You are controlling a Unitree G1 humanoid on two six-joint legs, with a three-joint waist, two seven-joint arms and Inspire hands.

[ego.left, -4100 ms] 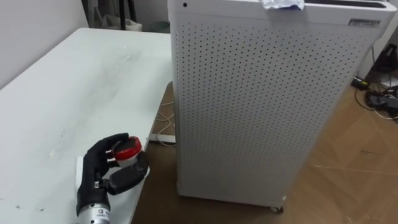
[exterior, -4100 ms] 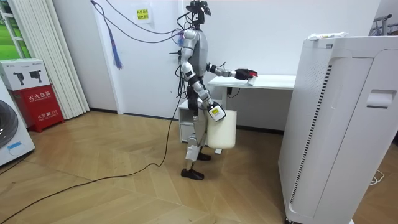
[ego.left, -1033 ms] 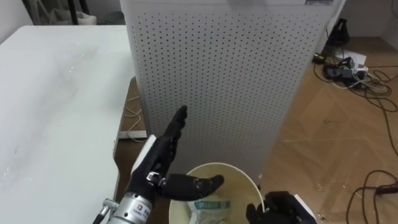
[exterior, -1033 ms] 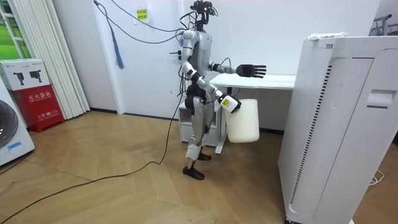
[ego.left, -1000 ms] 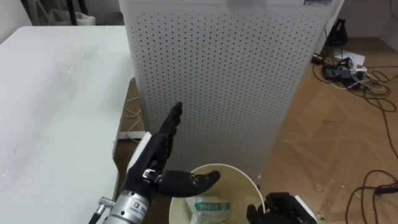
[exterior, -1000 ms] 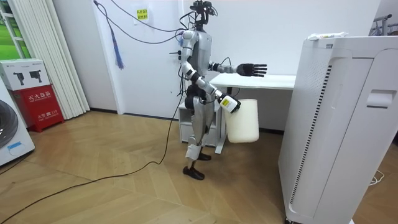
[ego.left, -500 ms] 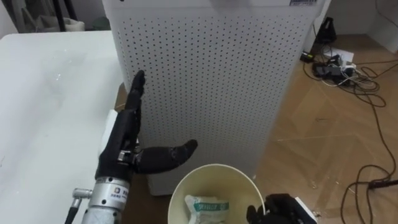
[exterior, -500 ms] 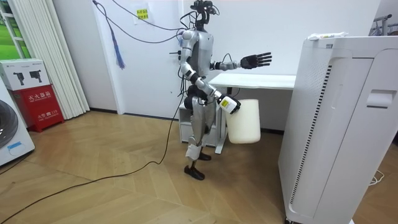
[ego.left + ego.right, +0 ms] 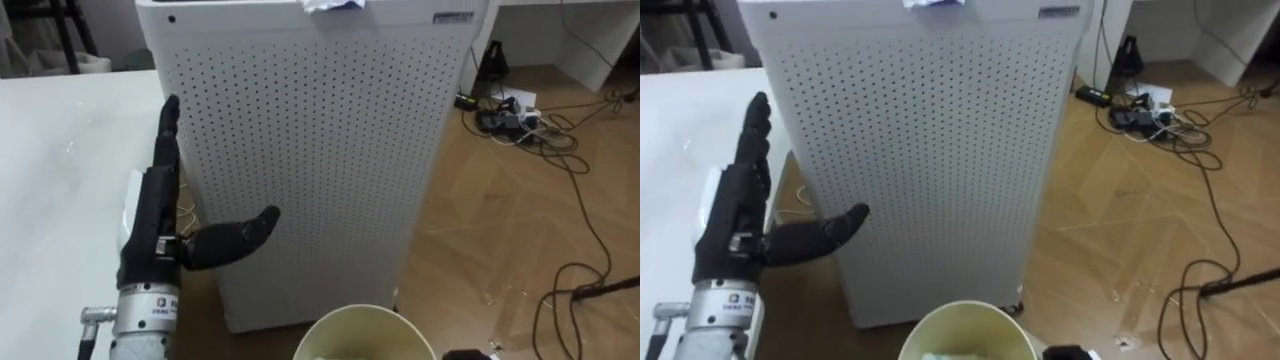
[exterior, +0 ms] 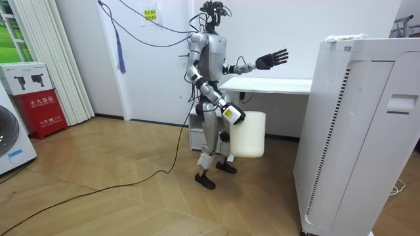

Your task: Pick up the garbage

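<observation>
Now, left hand: raised, fingers straight, thumb out, holding nothing.
Crumpled garbage: on top of white perforated cabinet, higher than my hand, to its right, well apart.
Bin: low, below and right of this hand.

The tall white cabinet has a matt panel dotted with small holes. The table is smooth and white, the floor wood with a slight sheen, the cream bin smooth plastic.
</observation>
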